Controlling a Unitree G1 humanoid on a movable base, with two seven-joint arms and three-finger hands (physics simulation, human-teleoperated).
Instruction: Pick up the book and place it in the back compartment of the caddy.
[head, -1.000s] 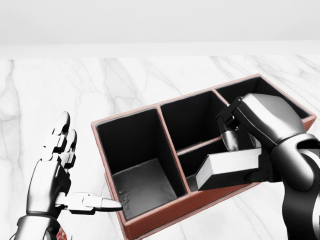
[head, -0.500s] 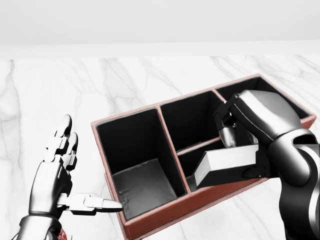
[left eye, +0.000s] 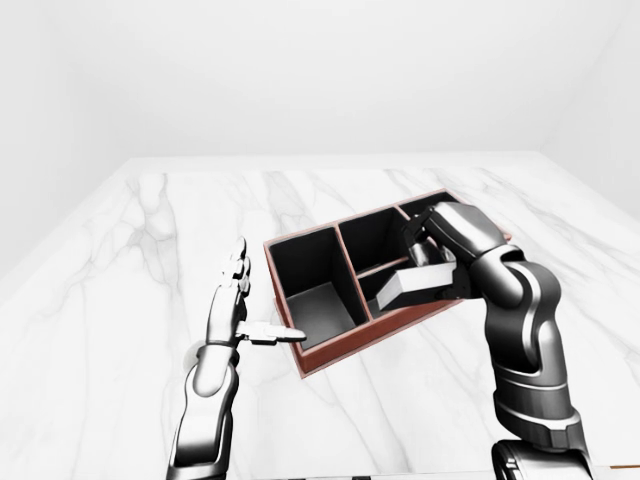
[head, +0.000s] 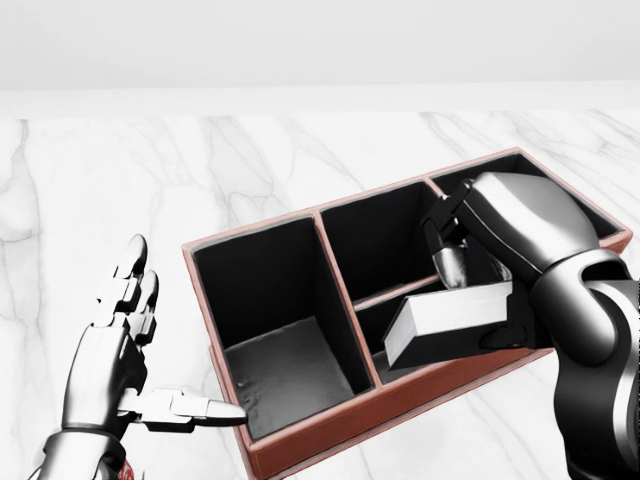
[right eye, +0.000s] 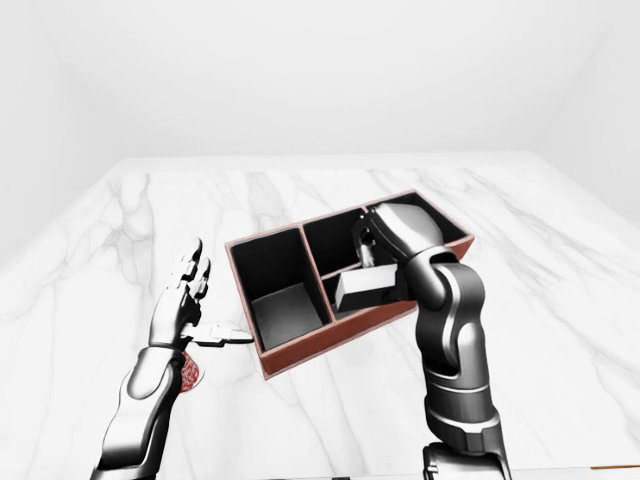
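A red-brown caddy (head: 330, 428) with black insides lies slantwise on the marble table, split into several compartments. My right hand (head: 478, 305) is shut on a grey-white book (head: 445, 325). It holds the book tilted over the small compartment at the caddy's lower middle in the head view, next to the lower wall. The hand hides the book's right end and part of the right compartment. My left hand (head: 180, 335) is open to the left of the caddy, fingers up, its thumb (head: 195, 407) pointing at the caddy's left wall.
The white marble table (left eye: 150, 260) stretches wide around the caddy, ending at a white wall toward the top. A small red object (right eye: 190, 373) shows by my left wrist in the right-eye view.
The right hand and the book have moved slightly left and up in the head view. The left hand has sunk a little. The caddy has not moved.
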